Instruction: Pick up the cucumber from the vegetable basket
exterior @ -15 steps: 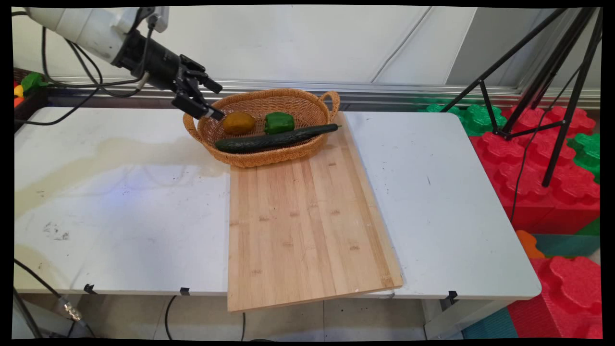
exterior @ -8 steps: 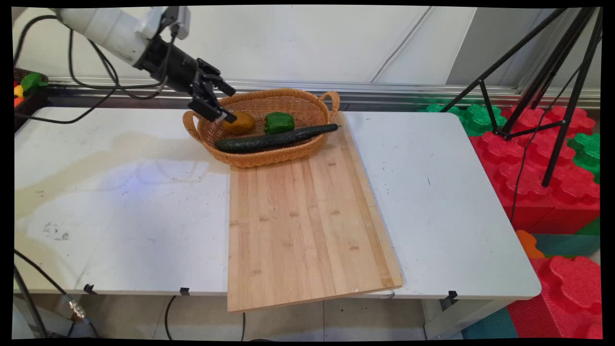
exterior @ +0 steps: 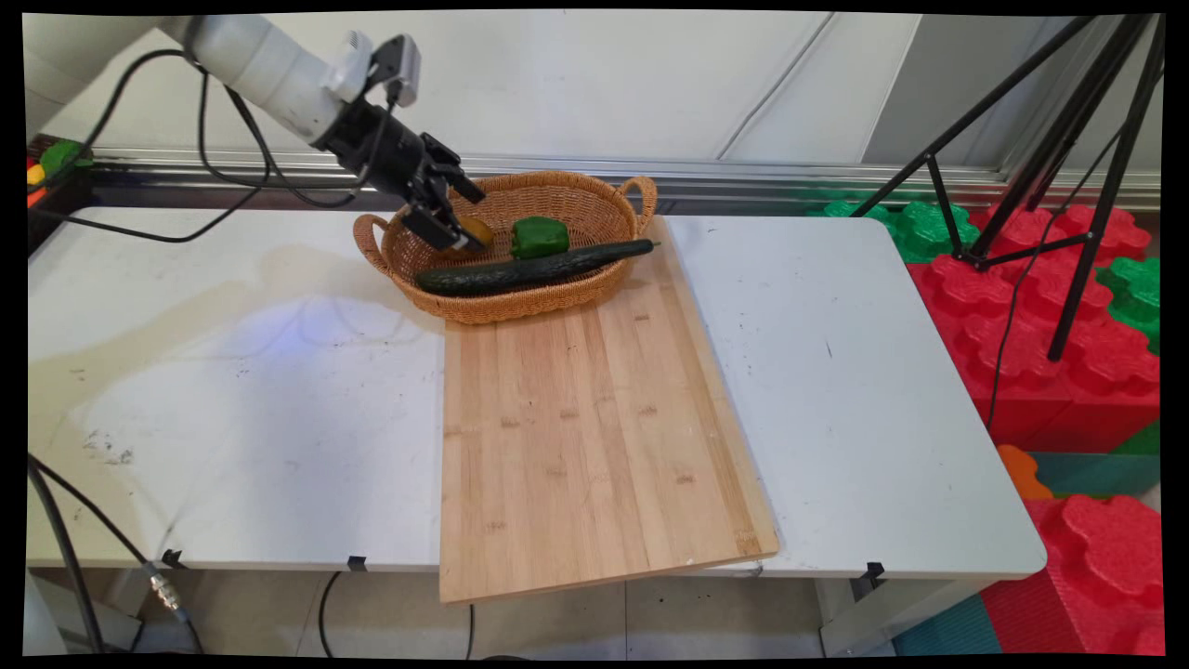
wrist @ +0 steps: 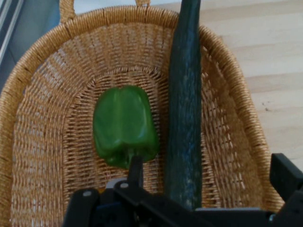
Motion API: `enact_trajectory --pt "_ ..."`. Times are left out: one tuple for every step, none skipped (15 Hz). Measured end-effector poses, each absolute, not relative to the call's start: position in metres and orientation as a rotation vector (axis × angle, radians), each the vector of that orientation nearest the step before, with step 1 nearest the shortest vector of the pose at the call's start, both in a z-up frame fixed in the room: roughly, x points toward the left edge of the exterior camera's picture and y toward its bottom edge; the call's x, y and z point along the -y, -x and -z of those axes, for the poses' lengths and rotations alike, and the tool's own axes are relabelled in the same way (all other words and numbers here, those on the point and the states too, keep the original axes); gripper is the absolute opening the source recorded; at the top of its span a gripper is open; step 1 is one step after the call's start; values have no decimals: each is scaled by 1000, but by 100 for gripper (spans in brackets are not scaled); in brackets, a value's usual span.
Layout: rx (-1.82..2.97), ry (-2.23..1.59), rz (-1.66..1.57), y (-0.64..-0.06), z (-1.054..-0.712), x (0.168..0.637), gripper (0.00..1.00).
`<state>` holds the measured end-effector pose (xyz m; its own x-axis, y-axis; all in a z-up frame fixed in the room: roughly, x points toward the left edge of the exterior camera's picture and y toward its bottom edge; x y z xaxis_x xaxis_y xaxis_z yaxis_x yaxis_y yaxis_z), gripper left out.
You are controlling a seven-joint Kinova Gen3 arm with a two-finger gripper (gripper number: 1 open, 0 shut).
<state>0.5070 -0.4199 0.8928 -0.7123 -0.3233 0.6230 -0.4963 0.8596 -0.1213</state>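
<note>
Main view: the gripper [exterior: 461, 221] reaches from the upper left into the left end of the basket [exterior: 557, 299], its fingers apart around a yellow-brown fruit [exterior: 480, 228] that is mostly hidden behind them. Just right of it lies a green pepper [exterior: 539, 236], with a cucumber [exterior: 529, 268] running along the basket's near side, its tip over the right rim. The basket sits on the far end of a wooden board [exterior: 585, 437] on the white table [exterior: 232, 418]. Hand view shows the pepper [wrist: 124, 125] beside the cucumber [wrist: 184, 118] in the basket [wrist: 38, 123].
</note>
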Motion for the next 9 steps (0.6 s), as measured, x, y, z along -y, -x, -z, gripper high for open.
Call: enact_trajectory --pt "2428 -590 -370 -505 -888 425 100" --pt "2434 -588 -368 -504 -885 429 100" --pt "2442 -586 -362 -503 -881 434 100" --pt "2447 -585 -359 -502 -878 437 100" --pt "2454 -582 -353 -501 -874 441 100" --pt "2460 -579 -349 -501 -871 444 100" --pt "2468 -575 -343 -500 -867 449 100" --pt "2476 -569 -335 -498 -862 454 100" --pt "2485 -561 -325 -496 -858 458 100"
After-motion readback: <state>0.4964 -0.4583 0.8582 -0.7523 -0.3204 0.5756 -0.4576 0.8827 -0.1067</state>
